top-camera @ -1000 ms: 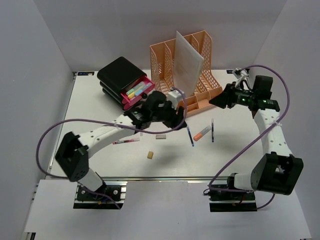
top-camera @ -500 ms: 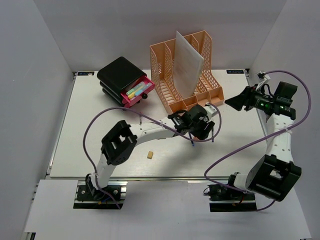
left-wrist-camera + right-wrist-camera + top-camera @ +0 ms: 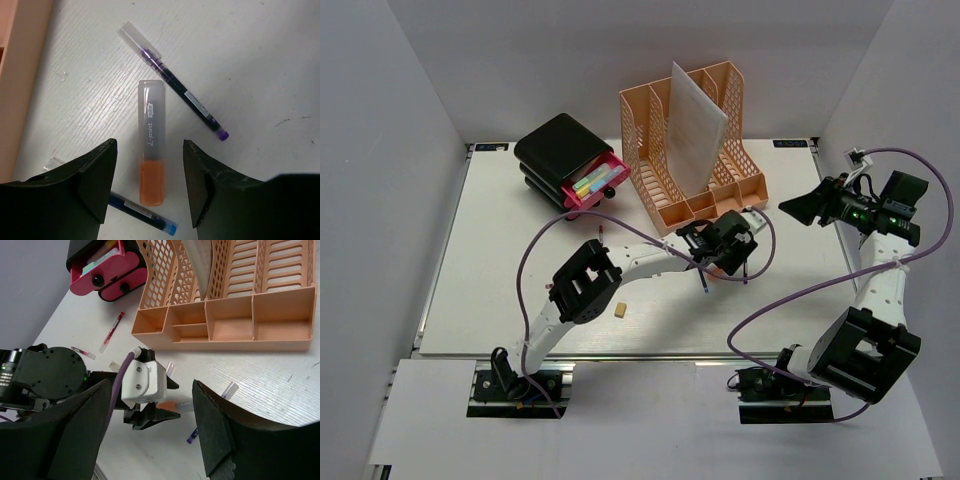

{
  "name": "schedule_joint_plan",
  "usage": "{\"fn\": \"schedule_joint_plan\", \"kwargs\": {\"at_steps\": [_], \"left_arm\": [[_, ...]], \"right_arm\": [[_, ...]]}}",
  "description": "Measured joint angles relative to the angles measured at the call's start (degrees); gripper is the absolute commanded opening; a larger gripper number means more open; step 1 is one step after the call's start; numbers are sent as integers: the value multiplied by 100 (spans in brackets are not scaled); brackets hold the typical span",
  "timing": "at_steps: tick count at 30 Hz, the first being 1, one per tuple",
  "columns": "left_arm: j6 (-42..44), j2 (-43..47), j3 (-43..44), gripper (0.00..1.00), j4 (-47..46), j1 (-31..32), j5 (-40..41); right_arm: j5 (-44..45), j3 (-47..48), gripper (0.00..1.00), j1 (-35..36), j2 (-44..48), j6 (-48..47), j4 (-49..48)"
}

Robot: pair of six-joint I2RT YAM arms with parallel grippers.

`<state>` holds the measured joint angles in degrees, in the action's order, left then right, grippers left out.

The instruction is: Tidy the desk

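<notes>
The white desk (image 3: 500, 260) holds loose pens. My left gripper (image 3: 730, 245) is open and hangs low over an orange highlighter with a grey cap (image 3: 151, 150); its fingers stand either side of the orange end without touching it (image 3: 150, 192). A purple pen (image 3: 175, 82) lies just beyond the highlighter and a blue pen (image 3: 145, 217) crosses under its near end. My right gripper (image 3: 802, 207) is open and empty, held high at the right (image 3: 150, 427), looking down on the left gripper (image 3: 150, 412).
An orange file organiser (image 3: 695, 150) with a white sheet (image 3: 696, 120) stands at the back. A black drawer unit with an open pink drawer (image 3: 568, 165) is at the back left. Two red pens (image 3: 112, 332) and a tan eraser (image 3: 619, 311) lie on the desk.
My left arm has swung right from mid-desk and lowered over the orange highlighter. My right arm has drawn back to the right, away from the organiser.
</notes>
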<state>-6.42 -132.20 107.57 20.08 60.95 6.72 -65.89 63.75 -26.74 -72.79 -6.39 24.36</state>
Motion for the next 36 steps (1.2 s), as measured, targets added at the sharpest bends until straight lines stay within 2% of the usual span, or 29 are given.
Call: {"fn": "schedule_joint_plan", "kwargs": {"at_steps": [7,18,19,21,22,26,29,30,32,34,36], "left_arm": [[46,-297,144,61,85,0,129],[35,-570,310,44,221,0,162],[35,-570,310,35,221,0,164],[13,-570,310,27,219,0,181],[37,-570,308,19,221,2,190],[26,-557,299,10,223,2,223],[59,-463,243,5,306,2,234],[74,-393,223,2,348,-2,229],[105,-146,146,0,424,-42,216],[133,238,37,0,516,-63,208],[197,800,-164,0,507,-96,225]], "right_arm": [[-153,-66,71,-98,11,2,-22],[-319,-98,71,-188,11,7,-52],[-334,-98,71,-197,11,9,-52],[-350,-98,71,-210,13,9,-55],[-356,-101,71,-216,13,9,-55],[-376,-166,66,-219,44,9,-90],[-378,-179,48,-223,76,15,-103],[-396,-179,31,-223,92,9,-109],[-444,-181,11,-225,111,-7,-162],[-496,-184,3,-229,114,-9,-188],[-522,-184,0,-227,114,-9,-184]]}}
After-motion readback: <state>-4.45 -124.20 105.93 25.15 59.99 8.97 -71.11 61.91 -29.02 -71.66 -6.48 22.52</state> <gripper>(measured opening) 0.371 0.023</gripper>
